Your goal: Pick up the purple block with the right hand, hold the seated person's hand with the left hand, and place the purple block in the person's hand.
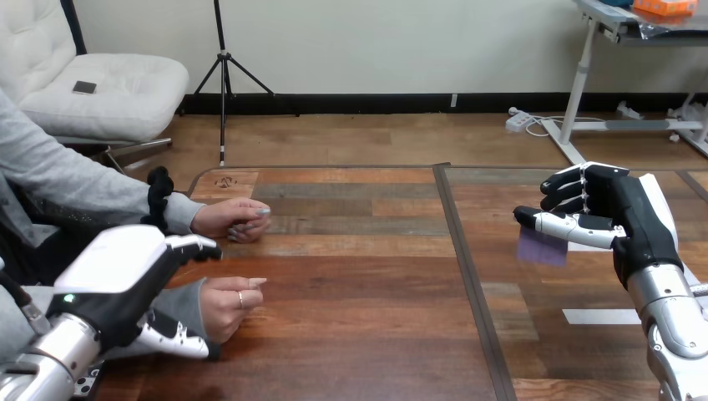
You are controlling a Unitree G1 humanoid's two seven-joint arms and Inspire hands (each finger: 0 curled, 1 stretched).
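The purple block (541,248) is at the right of the table, its top edge tucked under the thumb of my right hand (634,217). That hand's fingers are curled above it and pinch it. At the lower left my left hand (117,271) reaches over the wrist of the person's near hand (227,305). Its fingers (196,246) run straight above the wrist and its thumb (171,338) lies on the near side; nothing is curled round the wrist. The near hand is loosely closed on the table. The person's far hand (234,219) rests on the table behind it.
A dark seam (467,276) divides the wooden table (359,334) into a left and a right part. White tape strips (601,316) lie on the right part near my right forearm. The table's far edge (334,170) runs across the middle of the view.
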